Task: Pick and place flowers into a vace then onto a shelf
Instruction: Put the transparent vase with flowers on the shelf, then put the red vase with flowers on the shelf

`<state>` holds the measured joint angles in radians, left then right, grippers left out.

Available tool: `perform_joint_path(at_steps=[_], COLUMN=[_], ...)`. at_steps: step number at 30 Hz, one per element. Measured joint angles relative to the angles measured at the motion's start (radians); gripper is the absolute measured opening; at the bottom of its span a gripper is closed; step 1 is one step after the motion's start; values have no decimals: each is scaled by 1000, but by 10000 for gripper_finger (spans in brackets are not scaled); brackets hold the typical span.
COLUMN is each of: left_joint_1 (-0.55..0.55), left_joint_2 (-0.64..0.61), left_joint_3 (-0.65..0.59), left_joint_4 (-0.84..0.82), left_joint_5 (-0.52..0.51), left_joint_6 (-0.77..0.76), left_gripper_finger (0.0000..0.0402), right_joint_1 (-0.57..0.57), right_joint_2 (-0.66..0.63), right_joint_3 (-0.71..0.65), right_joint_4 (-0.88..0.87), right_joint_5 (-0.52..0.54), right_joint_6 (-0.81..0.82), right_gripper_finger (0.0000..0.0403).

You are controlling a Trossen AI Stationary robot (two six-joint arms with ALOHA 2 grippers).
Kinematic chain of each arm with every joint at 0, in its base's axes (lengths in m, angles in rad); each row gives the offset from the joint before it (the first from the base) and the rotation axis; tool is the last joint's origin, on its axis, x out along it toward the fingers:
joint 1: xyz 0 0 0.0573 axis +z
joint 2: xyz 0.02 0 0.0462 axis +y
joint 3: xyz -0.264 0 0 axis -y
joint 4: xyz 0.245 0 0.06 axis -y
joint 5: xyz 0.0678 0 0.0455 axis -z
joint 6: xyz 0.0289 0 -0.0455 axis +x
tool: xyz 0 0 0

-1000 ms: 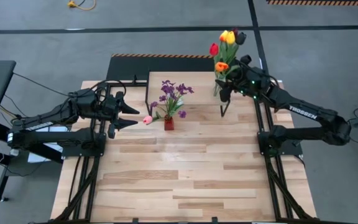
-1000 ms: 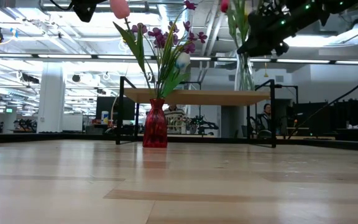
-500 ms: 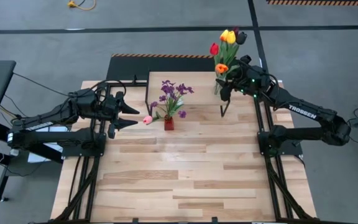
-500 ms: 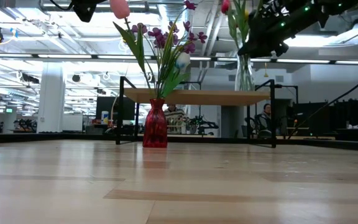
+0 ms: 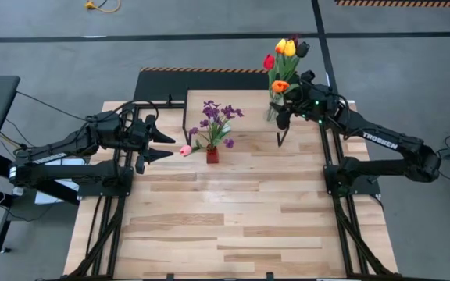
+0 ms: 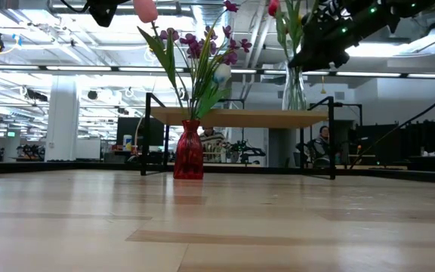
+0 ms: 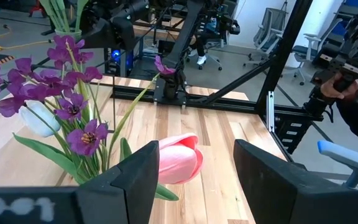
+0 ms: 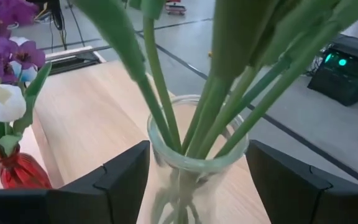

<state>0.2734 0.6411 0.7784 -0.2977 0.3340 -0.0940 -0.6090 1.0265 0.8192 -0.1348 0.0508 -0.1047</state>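
Flowers (image 5: 286, 56) of red, yellow and orange stand in a clear glass vase (image 8: 194, 163) on the shelf (image 6: 236, 117), at the far right of the table. The right gripper (image 5: 284, 119) is around this vase with its fingers apart, not pressing the glass, so the placing step looks almost done; next it should draw back without tipping the vase. The left gripper (image 5: 156, 140) waits with fingers apart, just left of the red vase (image 5: 212, 154) with purple flowers (image 5: 219, 117).

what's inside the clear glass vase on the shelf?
Clear glass vase on the shelf holds green tulip stems; blooms show from above. Vase bottom is in view.
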Motion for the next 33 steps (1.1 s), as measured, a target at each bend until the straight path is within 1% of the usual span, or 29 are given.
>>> perform_joint_path(at_steps=[27,33], left_joint_1=[0,0], left_joint_2=[0,0], left_joint_3=[0,0], left_joint_4=[0,1], left_joint_5=[0,0], left_joint_6=[-8,-16], left_gripper_finger=[197,197], right_joint_1=[1,2], right_joint_2=[-138,-177], right_joint_3=[0,-1], right_joint_4=[-165,-218], right_joint_5=[-2,-56], right_joint_6=[-27,-18], right_gripper_finger=[260,260])
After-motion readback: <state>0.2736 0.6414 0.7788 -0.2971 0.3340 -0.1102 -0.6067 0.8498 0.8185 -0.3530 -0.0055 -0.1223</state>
